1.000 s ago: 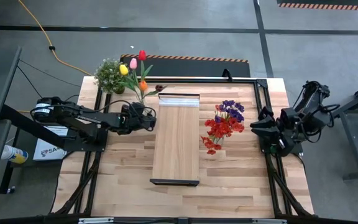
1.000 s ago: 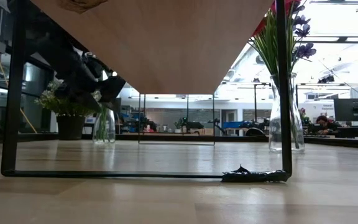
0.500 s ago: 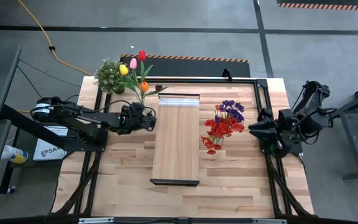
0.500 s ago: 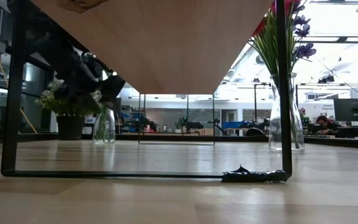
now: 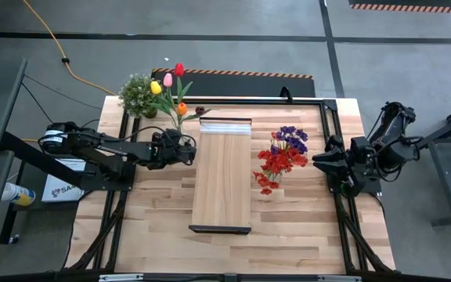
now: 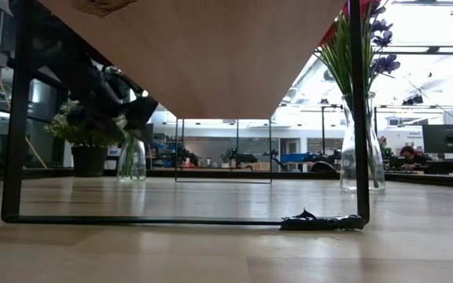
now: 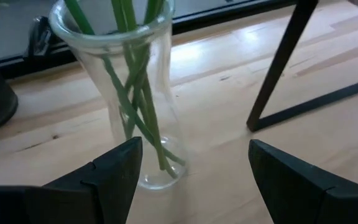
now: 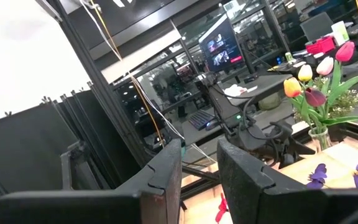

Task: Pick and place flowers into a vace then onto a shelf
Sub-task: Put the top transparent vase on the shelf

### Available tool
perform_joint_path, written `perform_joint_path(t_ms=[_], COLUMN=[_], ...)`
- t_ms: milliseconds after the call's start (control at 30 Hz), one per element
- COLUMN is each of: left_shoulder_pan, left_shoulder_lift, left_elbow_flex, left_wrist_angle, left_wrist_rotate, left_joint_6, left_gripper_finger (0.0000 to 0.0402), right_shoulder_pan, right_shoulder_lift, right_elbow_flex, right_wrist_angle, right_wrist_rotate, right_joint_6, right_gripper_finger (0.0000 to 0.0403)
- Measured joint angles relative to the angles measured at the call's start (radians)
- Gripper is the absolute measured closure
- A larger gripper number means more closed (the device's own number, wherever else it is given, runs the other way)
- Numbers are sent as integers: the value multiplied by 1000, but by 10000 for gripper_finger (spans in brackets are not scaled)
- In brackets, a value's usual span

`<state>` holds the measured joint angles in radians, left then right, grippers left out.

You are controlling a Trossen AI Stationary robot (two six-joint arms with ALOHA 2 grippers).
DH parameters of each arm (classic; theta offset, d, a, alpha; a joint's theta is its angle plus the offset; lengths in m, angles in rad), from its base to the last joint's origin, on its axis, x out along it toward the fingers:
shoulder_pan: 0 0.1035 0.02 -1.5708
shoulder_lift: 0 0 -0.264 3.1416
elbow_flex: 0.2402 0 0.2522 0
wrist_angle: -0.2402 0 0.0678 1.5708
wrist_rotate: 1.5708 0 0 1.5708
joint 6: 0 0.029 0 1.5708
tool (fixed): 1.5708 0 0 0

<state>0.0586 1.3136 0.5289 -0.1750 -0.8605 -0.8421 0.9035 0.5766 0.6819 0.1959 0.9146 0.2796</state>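
Note:
A clear glass vase (image 7: pixel 129 93) holding yellow, pink, red and orange tulips (image 5: pixel 171 86) stands on the table at the far left, left of the shelf (image 5: pixel 224 172). My left gripper (image 5: pixel 186 149) hovers low just on its near side, open, with the vase (image 6: pixel 132 161) ahead of its fingers (image 7: pixel 114 180). A second glass vase (image 6: pixel 360 141) with red and purple flowers (image 5: pixel 282 155) stands right of the shelf. My right gripper (image 5: pixel 319 159) is raised by the right edge, its fingers (image 8: pixel 166 180) a little apart with nothing between them.
The shelf is a light wood board raised on a black frame whose legs (image 6: pixel 18 118) stand on the table. A bushy green potted plant (image 5: pixel 138 94) sits at the far left corner. Bare tabletop (image 5: pixel 155 219) lies on the near side of both vases.

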Motion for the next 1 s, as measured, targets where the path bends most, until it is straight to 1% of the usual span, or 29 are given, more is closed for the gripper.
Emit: perform_joint_path(t_ms=[100, 167, 267, 367, 500, 1000], left_shoulder_pan=[0, 0, 0, 0, 0, -2], left_shoulder_lift=[0, 0, 0, 0, 0, -3], left_elbow_flex=[0, 0, 0, 0, 0, 0], left_wrist_angle=[0, 0, 0, 0, 1, 9], left_wrist_rotate=[-22, -20, 4, 50, 82, 92], left_joint_6=[0, 2, 0, 0, 0, 26], left_gripper_finger=[76, 76, 76, 76, 76, 76], right_shoulder_pan=[0, 0, 0, 0, 0, 0], right_shoulder_lift=[-1, -1, -1, -1, -1, -1], right_elbow_flex=[0, 0, 0, 0, 0, 0], right_wrist_angle=[0, 0, 0, 0, 0, -43], right_wrist_rotate=[1, 14, 46, 59, 60, 60], right_joint_6=[-18, -31, -37, -37, -37, -16], right_gripper_finger=[309, 309, 309, 309, 309, 309])
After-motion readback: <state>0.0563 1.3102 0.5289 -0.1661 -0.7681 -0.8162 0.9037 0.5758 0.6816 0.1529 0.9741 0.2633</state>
